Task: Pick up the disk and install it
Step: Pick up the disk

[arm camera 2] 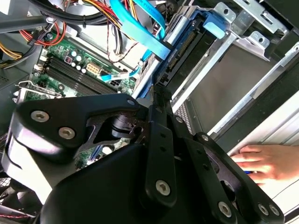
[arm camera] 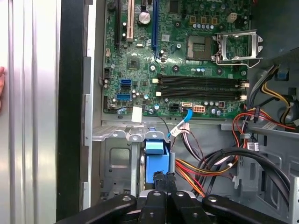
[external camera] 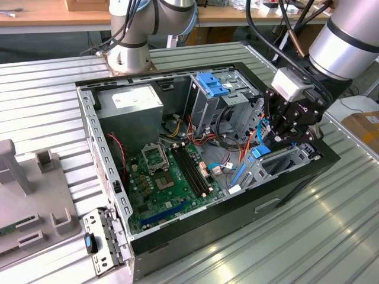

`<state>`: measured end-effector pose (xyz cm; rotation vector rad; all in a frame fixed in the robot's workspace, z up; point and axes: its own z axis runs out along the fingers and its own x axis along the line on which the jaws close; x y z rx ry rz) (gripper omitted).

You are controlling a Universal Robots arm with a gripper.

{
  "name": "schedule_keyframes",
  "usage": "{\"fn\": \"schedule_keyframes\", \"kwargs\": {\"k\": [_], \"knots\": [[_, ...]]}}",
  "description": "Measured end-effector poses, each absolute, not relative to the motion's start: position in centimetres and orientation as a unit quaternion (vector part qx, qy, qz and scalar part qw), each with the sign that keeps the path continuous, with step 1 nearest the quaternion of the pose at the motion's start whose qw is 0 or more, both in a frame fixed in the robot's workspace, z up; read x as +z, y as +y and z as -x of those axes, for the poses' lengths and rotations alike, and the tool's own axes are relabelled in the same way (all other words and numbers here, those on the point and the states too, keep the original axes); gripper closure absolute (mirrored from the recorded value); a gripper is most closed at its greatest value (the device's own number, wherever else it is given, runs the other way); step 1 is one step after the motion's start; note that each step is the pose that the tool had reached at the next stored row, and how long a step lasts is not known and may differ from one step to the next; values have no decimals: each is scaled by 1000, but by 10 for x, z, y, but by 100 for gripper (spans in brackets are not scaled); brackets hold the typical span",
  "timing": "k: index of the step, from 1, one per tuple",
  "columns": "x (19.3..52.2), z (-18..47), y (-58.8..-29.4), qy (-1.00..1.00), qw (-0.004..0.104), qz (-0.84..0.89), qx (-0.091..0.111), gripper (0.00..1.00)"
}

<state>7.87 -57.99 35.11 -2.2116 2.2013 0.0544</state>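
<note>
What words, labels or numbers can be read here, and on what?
None can be read.
White label on the grey box: too small.
White lettering on the gripper holding the disk: blurred.
White sticker on the motherboard: too small.
Cable tag: too small.

Bright, even light falls from above. Glare streaks the ribbed silver metal tabletop [external camera: 328, 228] toward its edge on the exterior view's right; soft shadow fills the open black computer case [external camera: 198, 235].
</note>
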Motion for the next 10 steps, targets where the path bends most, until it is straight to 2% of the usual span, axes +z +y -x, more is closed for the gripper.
{"fn": "schedule_keyframes", "kwargs": {"k": [10], "knots": [[343, -79, -582, 705, 10, 709, 18, 89]]}}
